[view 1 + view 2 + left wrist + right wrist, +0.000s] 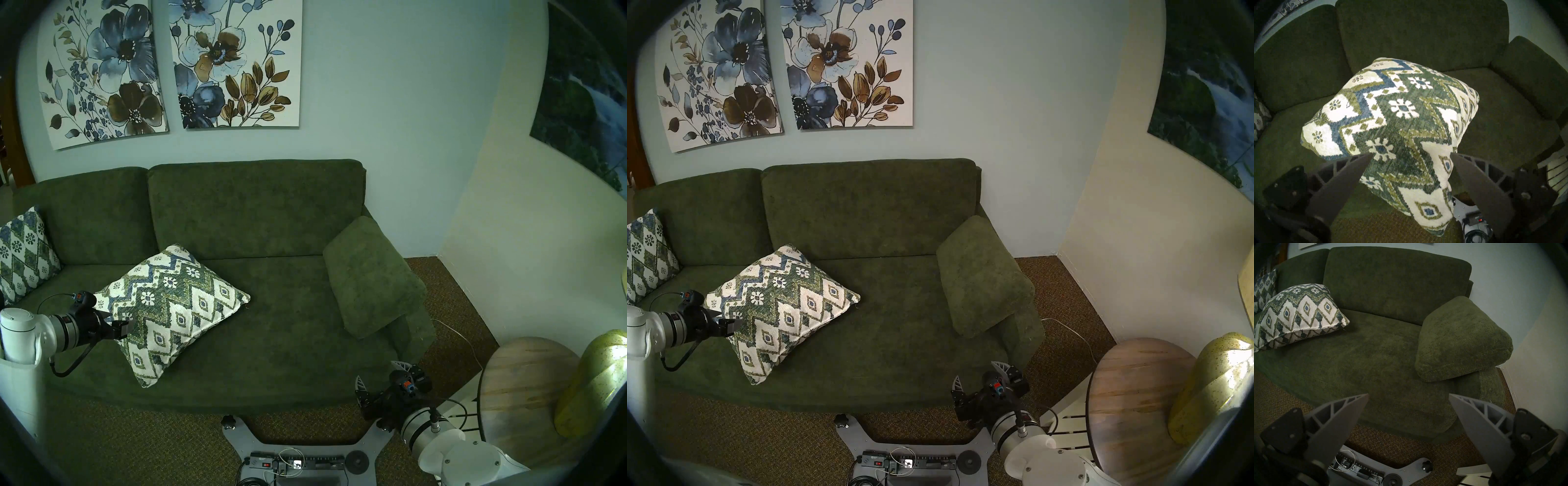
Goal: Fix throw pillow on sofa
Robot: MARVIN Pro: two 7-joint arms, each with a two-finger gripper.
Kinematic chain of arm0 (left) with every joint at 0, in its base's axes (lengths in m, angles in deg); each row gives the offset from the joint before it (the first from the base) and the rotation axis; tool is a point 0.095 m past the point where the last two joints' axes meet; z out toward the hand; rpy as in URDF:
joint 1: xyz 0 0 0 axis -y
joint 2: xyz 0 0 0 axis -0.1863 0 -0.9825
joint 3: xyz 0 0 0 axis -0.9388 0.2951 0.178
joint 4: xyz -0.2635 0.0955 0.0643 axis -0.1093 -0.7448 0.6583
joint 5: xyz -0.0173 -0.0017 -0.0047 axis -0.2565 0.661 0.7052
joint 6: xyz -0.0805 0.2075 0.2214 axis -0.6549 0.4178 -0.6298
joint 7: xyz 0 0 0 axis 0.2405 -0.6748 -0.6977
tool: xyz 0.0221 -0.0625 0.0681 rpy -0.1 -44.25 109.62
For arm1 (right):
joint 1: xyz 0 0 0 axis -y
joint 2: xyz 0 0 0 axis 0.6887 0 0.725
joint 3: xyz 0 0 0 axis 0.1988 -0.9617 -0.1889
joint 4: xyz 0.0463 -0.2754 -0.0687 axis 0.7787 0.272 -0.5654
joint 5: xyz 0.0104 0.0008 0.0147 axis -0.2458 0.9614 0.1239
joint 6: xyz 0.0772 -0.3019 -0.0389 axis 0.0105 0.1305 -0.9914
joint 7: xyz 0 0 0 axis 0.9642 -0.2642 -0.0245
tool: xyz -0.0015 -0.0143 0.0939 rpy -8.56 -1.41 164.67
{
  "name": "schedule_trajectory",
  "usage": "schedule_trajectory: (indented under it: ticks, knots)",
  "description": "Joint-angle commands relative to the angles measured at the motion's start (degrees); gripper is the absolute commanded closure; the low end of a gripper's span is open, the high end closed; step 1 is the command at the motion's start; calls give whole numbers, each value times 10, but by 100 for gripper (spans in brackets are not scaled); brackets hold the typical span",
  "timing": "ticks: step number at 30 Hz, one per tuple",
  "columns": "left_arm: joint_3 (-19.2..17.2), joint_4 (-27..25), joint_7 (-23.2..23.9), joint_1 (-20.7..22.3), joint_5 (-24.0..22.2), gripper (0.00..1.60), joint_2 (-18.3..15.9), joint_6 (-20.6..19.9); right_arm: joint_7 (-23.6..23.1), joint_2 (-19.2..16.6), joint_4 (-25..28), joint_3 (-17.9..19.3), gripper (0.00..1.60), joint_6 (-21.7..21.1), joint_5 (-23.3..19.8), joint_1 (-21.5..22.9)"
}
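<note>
The throw pillow (pixel 169 312) (pixel 779 305), cream with a green and blue zigzag and diamond pattern, lies turned cornerwise on the left half of the seat of the dark green sofa (pixel 271 322) (pixel 898 305). My left gripper (pixel 124 329) (pixel 728 325) is open at the pillow's front-left edge. In the left wrist view (pixel 1411 153) its two fingers stand wide apart on either side of the pillow (pixel 1398 127). My right gripper (pixel 380 370) (pixel 1408 394) is open and empty, in front of the sofa's right front corner. The pillow also shows in the right wrist view (pixel 1296 316).
A second patterned pillow (pixel 22 251) leans at the sofa's left end. The plain green arm cushion (pixel 373 278) sits on the right arm. A round wooden table (pixel 515 390) with a yellow-green lamp base (pixel 593 380) stands at the right. My base with a power strip (pixel 295 461) is on the carpet.
</note>
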Motion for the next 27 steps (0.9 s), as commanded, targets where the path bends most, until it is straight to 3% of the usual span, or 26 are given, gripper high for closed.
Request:
schedule_trajectory:
  ticks: [1,12,18,27]
  knots:
    - [27,21,-27,0,30,0,-5,10,0,0,7,0,0,0,0,0]
    - [54,25,-31,10,37,0,-12,-45,0,0,7,0,0,0,0,0]
    - [73,32,-2,19,29,0,-40,-103,0,0,7,0,0,0,0,0]
    - [96,42,-11,34,39,0,-44,-118,0,0,7,0,0,0,0,0]
